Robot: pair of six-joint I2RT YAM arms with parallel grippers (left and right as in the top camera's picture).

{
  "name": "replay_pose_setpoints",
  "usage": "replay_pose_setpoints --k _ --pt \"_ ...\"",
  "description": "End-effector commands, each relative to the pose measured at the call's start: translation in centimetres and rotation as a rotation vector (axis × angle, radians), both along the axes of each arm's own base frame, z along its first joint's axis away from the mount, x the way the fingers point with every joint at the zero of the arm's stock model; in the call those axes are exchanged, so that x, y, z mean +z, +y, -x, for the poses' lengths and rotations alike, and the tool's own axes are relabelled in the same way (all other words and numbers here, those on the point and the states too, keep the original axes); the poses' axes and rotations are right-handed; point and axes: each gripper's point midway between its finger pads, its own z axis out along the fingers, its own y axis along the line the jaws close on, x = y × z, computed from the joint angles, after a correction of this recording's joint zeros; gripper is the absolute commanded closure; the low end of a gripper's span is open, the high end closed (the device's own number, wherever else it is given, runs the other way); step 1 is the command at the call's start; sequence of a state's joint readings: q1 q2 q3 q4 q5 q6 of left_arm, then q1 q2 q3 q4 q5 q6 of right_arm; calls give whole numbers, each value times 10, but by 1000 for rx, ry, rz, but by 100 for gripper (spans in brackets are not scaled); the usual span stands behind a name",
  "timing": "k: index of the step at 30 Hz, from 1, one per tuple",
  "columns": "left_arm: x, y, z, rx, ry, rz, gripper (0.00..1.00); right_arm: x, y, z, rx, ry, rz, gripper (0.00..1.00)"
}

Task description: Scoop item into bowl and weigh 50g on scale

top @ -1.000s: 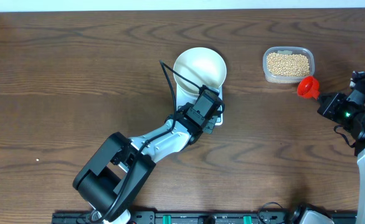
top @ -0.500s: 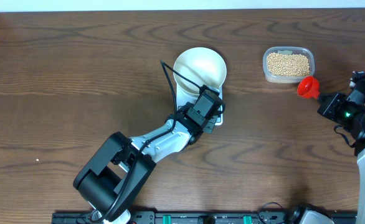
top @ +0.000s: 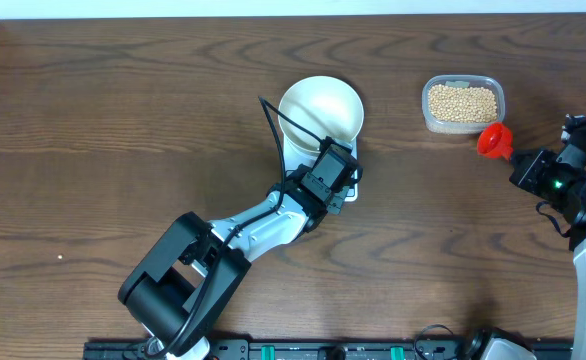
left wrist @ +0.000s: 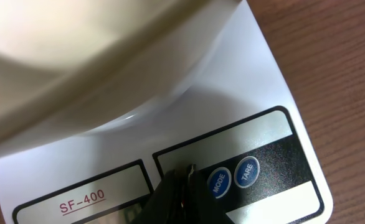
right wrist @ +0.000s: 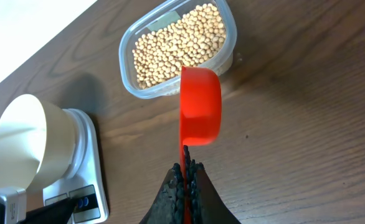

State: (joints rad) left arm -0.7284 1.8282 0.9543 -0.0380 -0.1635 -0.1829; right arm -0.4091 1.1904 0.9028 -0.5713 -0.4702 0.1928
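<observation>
Count: 1 round white bowl (top: 320, 110), 1 flat white rectangular scale (left wrist: 251, 81), 2 round blue buttons (left wrist: 218, 181) beside left gripper (left wrist: 184, 179), 1 clear plastic tub (right wrist: 232, 43), countless small beige beans (right wrist: 176, 46), 1 red plastic scoop (right wrist: 200, 106).

This looks like a robotics lab bench: a dark wood-grain tabletop (top: 93, 120) carrying a black-and-white left robot arm (top: 258, 222), a right robot arm (top: 585, 205) and a black equipment rail (top: 303, 351).

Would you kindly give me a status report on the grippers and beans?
Left gripper shut, tip at scale buttons. Right gripper shut on empty red scoop beside tub. Beans in tub, bowl empty on scale. Nothing blocks tub.
</observation>
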Motion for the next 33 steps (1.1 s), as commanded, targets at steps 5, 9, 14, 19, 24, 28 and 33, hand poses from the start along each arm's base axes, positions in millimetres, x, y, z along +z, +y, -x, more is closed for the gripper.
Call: replay_pose_setpoints --k 5,9,14,19,24,28,33 --pt "-29 22 8 26 55 -98 93 6 -3 -3 2 -14 23 99" --pt "-29 21 9 21 60 -92 93 6 -3 -2 2 -14 23 99" --pt "-33 15 14 -2 88 -70 92 6 -3 -2 2 -14 23 99" --pt "-40 14 16 -8 104 -69 93 6 -3 -2 2 -14 23 99" --pt "-48 12 19 -12 117 -76 93 6 -3 -2 2 -14 23 99" --pt "-48 8 23 -28 117 -78 93 6 -3 -2 2 -14 23 99" --pt "-50 7 28 -37 128 -90 92 6 -3 -2 2 -14 23 99"
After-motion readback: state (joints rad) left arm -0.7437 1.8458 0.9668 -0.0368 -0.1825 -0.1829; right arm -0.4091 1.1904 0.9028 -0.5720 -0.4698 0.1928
